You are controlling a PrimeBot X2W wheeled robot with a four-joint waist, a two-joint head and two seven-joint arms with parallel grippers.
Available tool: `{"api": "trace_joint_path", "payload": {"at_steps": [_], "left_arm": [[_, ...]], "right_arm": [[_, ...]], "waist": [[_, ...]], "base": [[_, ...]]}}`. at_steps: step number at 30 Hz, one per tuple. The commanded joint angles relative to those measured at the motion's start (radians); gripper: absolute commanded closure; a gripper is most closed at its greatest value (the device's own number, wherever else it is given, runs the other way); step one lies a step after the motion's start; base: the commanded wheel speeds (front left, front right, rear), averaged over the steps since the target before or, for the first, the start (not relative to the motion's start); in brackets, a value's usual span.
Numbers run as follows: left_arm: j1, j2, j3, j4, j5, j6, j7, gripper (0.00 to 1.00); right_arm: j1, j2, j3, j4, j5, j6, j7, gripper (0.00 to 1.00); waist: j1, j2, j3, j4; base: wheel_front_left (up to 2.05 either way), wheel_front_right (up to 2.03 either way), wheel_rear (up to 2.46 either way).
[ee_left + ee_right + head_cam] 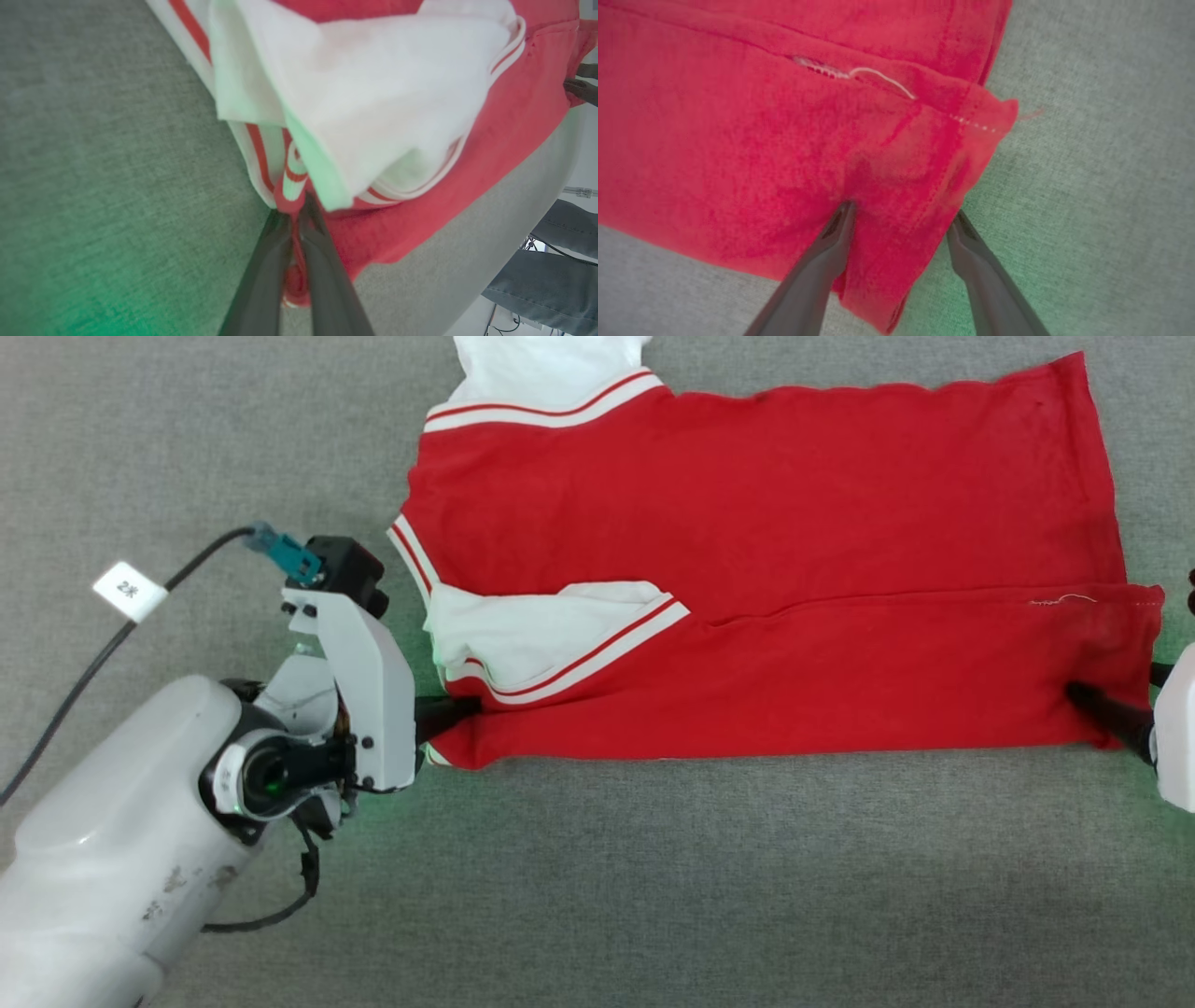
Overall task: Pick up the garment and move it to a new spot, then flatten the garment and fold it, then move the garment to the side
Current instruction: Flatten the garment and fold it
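Head view: red jersey T-shirt (766,569) lies flat on the grey surface (653,877), running crosswise, sleeve end toward the robot's left, hem toward its right; near long edge folded up over the body; one white sleeve (551,625) with red-striped trim lies on that fold; second white sleeve (551,373) cut off by the top edge of view. Left end effector (462,709) at the near left corner of the T-shirt; in left wrist view its fingers (261,280) are pressed together, pinching a bunch of red cloth and striped trim. Right end effector (1113,679) at the near right hem corner; in right wrist view its fingers (817,266) stand spread, one tip resting on the red cloth, the other off the hem over bare surface, the corner between them, not clamped; loose white thread (878,77) on the fold seam. Black cable with white tag (131,590) trails from the left wrist; a person's jeans-clad leg (551,280) beyond the surface edge.
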Motion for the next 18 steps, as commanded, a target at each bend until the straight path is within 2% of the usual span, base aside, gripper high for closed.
{"api": "trace_joint_path", "payload": {"at_steps": [1, 6, 10, 18], "left_arm": [[0.046, -0.036, -0.043, 0.021, 0.007, -0.003, 0.002, 1.00], [0.078, -0.010, -0.024, 0.022, -0.008, -0.024, -0.025, 1.00], [0.107, 0.026, -0.002, -0.030, -0.033, -0.032, -0.036, 1.00], [0.221, 0.164, 0.046, -0.249, -0.083, 0.014, -0.058, 1.00]], "right_arm": [[0.028, 0.040, 0.030, 0.030, 0.015, -0.001, -0.001, 1.00], [0.047, 0.023, 0.028, 0.024, 0.039, -0.001, -0.039, 1.00], [0.064, -0.004, 0.023, -0.006, 0.060, -0.001, -0.041, 1.00], [0.189, -0.097, -0.006, -0.140, 0.121, -0.001, -0.006, 1.00]], "waist": [[0.0000, 0.0000, -0.003, 0.001], [0.0000, 0.0000, -0.035, -0.008], [0.0000, 0.0000, -0.063, -0.010], [0.0000, 0.0000, -0.089, -0.003]], "base": [[0.00, 0.00, 0.00], [0.00, 0.00, 0.00], [0.00, 0.00, 0.00], [0.00, 0.00, 0.00]]}}
